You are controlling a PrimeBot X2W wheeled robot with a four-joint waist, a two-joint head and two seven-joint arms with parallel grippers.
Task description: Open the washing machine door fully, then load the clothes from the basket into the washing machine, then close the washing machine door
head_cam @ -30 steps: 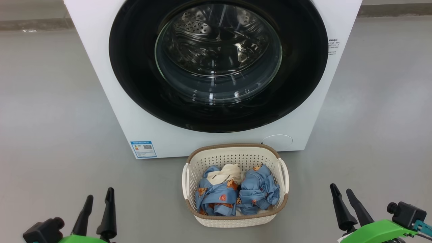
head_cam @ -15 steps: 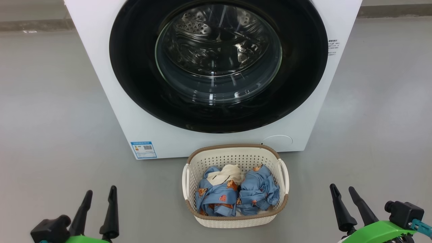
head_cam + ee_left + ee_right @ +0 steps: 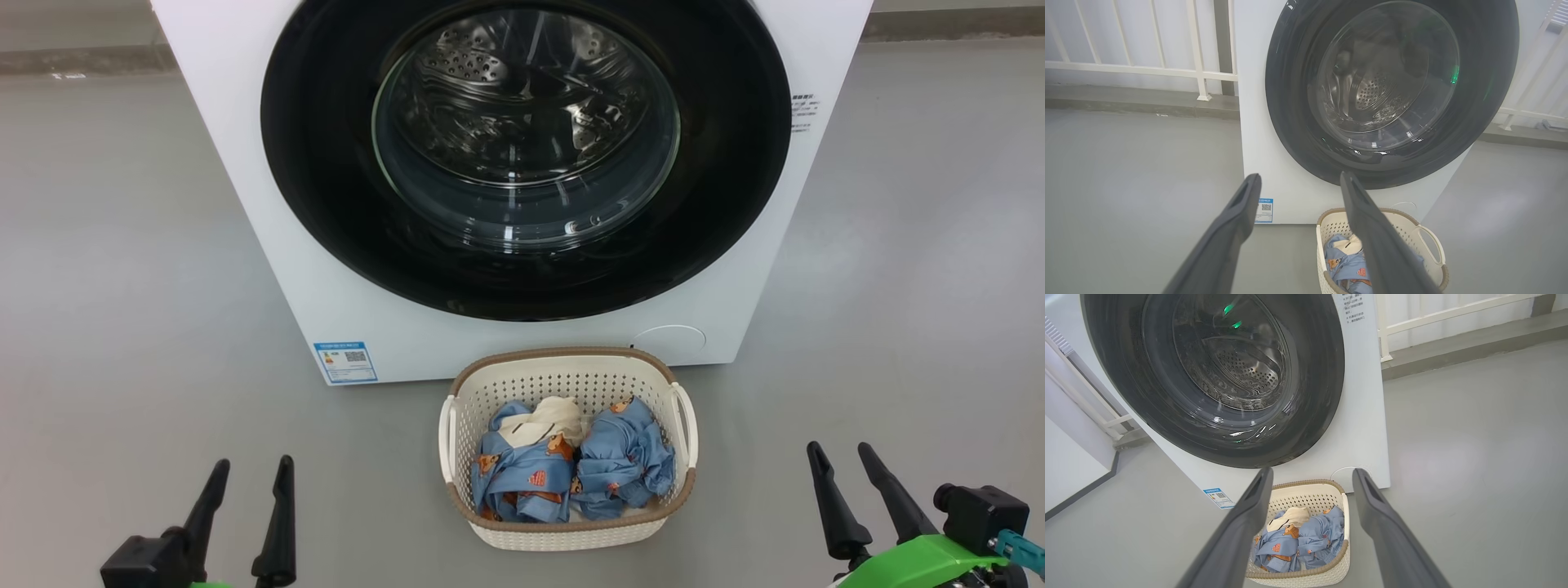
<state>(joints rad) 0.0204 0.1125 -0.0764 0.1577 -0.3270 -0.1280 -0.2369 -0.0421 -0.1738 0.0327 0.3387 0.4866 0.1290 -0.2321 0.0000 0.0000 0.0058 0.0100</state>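
The white washing machine stands ahead with its round black-rimmed door shut flat against the front, the steel drum visible through the glass. On the floor before it sits the cream basket holding the clothes, blue printed garments and a cream one. My left gripper is open at the lower left and my right gripper open at the lower right, both empty and well short of the basket. In the left wrist view, the door and basket lie beyond my fingers. The right wrist view shows the basket and door.
Grey floor spreads on both sides of the machine. A white railing on a low kerb runs behind it. A small blue label marks the machine's lower left corner.
My left gripper has slid a little right in the head view; the right gripper has edged slightly right. The door, basket and clothes stand as before.
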